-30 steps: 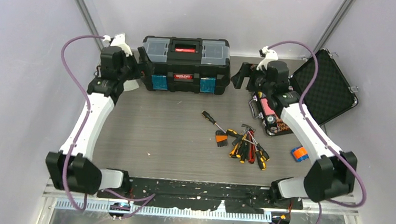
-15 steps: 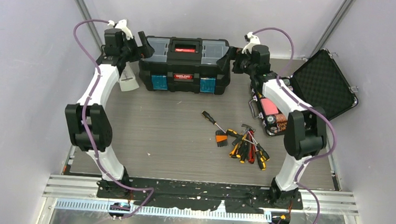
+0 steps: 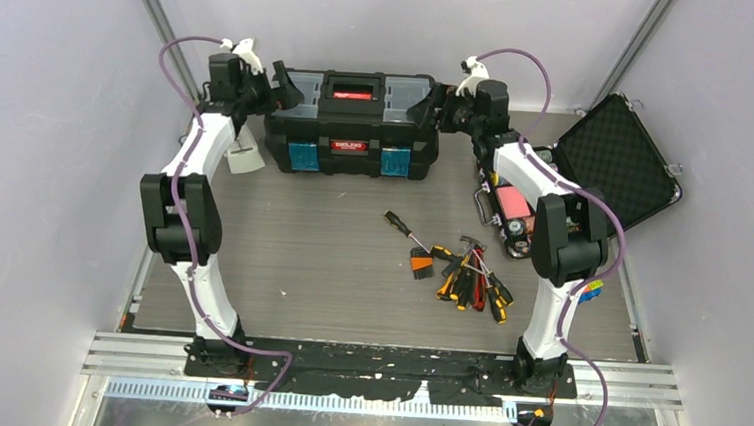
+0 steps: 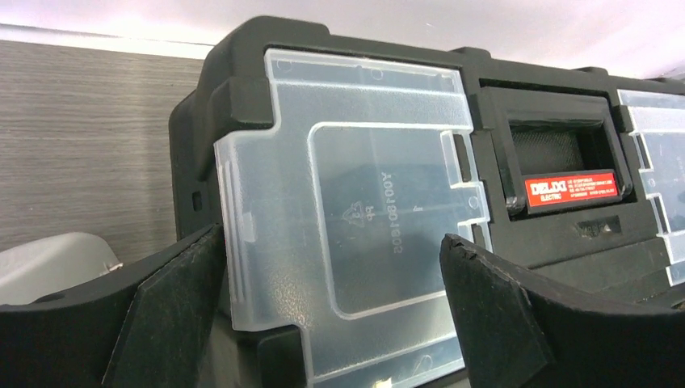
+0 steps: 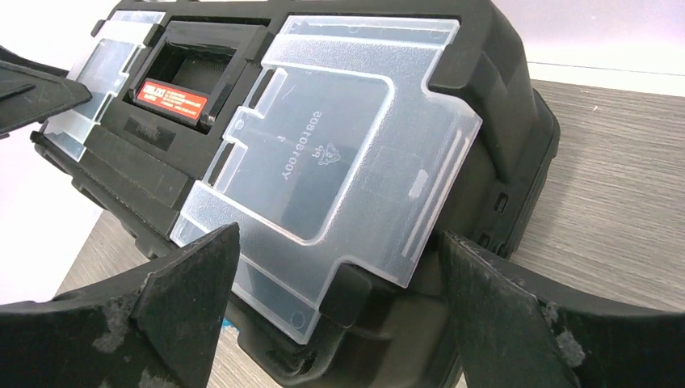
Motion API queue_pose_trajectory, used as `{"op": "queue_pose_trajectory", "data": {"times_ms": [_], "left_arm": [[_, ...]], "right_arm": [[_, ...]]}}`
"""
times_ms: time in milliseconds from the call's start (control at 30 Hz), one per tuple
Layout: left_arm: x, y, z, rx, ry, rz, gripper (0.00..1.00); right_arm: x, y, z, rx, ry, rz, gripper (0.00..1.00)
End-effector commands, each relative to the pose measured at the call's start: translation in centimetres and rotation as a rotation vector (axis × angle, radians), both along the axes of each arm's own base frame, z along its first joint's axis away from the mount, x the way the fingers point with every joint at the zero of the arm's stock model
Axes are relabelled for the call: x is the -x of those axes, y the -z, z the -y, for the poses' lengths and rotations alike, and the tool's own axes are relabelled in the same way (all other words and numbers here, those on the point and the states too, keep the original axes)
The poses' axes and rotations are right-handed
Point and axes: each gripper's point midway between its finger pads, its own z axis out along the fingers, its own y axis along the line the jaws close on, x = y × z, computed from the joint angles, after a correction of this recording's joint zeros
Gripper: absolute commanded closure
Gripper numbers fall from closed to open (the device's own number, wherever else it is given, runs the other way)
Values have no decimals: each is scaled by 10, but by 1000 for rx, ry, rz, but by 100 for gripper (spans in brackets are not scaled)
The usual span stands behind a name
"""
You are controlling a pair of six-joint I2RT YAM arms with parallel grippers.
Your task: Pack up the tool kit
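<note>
At the far edge of the tabletop (image 3: 300, 258), the shut black toolbox (image 3: 351, 121) sits between the left pincer (image 3: 284, 84) and the right pincer (image 3: 431, 105), both wide open and holding nothing, so each should probably slide evenly over its end, then squeeze gently together.

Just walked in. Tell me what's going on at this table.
Two robot arms are set to pack a tool kit. The left hand and the right hand hang open at opposite ends of the closed black toolbox, holding nothing. The screwdrivers and other tools lie in a loose pile on the table, not yet packed.
</note>
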Motion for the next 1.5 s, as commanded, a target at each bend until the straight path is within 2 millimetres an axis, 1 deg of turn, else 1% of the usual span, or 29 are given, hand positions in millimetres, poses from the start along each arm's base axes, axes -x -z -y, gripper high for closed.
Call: {"op": "queue_pose_trajectory", "data": {"times_ms": [0,33,67,167,200,233,267,300,400,467,500,533,667,733,767,800,833,867,900,933,967,1067,1167,1233,1267,1333,1400,1433,1467], "left_arm": [[23,-23,43,80,135,40,2],[34,-26,59,86,166,44,2],[44,-30,68,93,183,49,2],[76,-40,93,134,220,67,3],[88,-42,101,154,228,73,3],[99,-45,107,185,231,76,3],[113,-48,112,209,234,88,3],[124,-50,117,231,239,96,3],[155,-57,133,284,259,108,3],[176,-57,139,290,264,107,3],[187,-57,141,286,263,109,3],[196,-53,138,278,241,103,3],[234,-40,126,291,187,91,3],[253,-32,116,284,156,85,3],[263,-33,111,277,148,102,3],[272,-26,107,267,137,103,3],[280,-19,101,251,124,90,2],[289,-15,96,237,115,83,2],[297,-12,93,234,110,83,2],[305,-8,91,237,106,74,2],[314,-4,89,244,107,68,2],[339,6,87,277,116,52,2],[362,20,86,292,138,30,2],[374,29,87,296,163,8,2],[380,31,88,304,180,6,2],[389,37,93,323,217,-14,2],[394,37,97,338,246,-17,2],[396,37,98,341,259,-15,2],[398,35,100,341,272,-11,2]], "right_arm": [[14,-23,-31,-51,-135,58,6],[18,-25,-30,-56,-138,62,6],[22,-25,-30,-60,-143,60,7],[37,-25,-29,-53,-168,56,7],[41,-19,-27,-46,-174,44,7],[46,-21,-27,-36,-188,50,8],[50,-17,-26,-28,-195,40,8],[55,-17,-27,-17,-213,42,8],[68,-8,-28,7,-256,23,9],[79,-6,-32,16,-300,19,10],[86,-6,-38,22,-336,24,11],[93,-5,-40,35,-355,30,11],[124,-3,-65,56,-479,46,11],[139,-3,-81,59,-538,54,11],[147,-3,-92,60,-570,61,11],[152,-2,-99,64,-596,68,11],[161,-4,-112,64,-632,78,11],[165,-2,-118,67,-659,83,11],[173,-5,-130,65,-693,95,11],[178,0,-137,67,-719,89,11],[185,0,-148,67,-749,92,11],[206,1,-167,85,-817,96,11],[211,-2,-169,97,-806,104,11],[206,-9,-166,113,-764,120,10],[204,-11,-163,124,-748,120,9],[197,-22,-156,149,-688,140,6],[189,-40,-144,160,-609,168,4],[179,-43,-135,167,-544,163,1],[178,-53,-129,153,-508,165,3]]}}
